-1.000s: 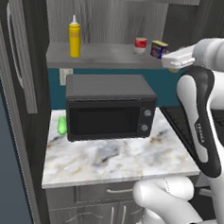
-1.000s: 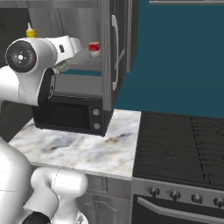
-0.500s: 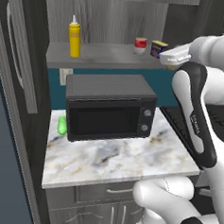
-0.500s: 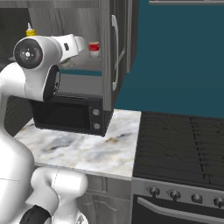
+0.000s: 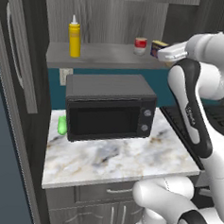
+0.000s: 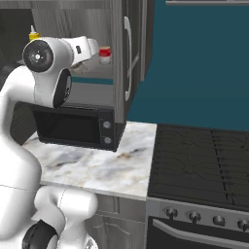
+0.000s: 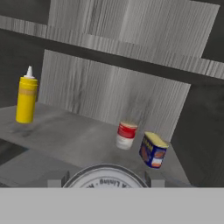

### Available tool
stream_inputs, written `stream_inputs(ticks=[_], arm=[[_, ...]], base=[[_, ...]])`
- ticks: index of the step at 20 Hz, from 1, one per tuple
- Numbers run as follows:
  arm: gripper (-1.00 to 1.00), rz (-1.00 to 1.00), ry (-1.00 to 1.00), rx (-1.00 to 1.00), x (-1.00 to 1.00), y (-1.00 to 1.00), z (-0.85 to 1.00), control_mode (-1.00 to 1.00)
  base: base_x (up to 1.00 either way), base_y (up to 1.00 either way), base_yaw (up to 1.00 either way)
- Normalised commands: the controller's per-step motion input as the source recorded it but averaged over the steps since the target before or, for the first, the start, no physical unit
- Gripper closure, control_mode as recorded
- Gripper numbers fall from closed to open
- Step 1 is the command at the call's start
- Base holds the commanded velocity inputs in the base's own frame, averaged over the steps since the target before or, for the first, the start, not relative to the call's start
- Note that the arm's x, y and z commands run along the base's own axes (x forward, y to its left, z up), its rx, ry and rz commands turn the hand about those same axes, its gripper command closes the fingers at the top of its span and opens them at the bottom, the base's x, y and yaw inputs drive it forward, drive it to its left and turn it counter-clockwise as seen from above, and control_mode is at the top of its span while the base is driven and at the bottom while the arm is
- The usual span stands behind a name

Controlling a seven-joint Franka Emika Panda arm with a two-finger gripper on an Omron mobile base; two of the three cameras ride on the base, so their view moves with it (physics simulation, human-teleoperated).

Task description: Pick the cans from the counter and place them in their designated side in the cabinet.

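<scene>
Can (image 7: 105,177) sits pinched in the jaws, facing the cabinet (image 7: 131,92) shelf.

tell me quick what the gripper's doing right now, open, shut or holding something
Gripper: shut on a silver-topped can, carried in front of the cabinet shelf.

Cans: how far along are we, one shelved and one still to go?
Done: the red-and-white can stands upright on the cabinet shelf, beside the blue-and-yellow tin. In hand: a silver can top sits between the gripper fingertips, apparently the second can, raised at shelf height. Left: set it down on that side and release.
</scene>
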Motion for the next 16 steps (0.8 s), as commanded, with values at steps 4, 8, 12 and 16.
stream_inputs(ticks=[4,8,12,16], arm=[[1.0,-0.01,0.0,0.0,0.19,-0.04,0.0,-1.0],[1.0,-0.02,0.0,0.0,0.17,-0.06,0.0,-1.0],[1.0,-0.01,0.0,0.0,0.15,-0.05,0.0,-1.0],[1.0,-0.01,0.0,0.0,0.2,0.0,-0.03,-1.0]], base=[[0.0,0.0,0.0],[0.0,0.0,0.0],[0.0,0.0,0.0],[0.0,0.0,0.0]])
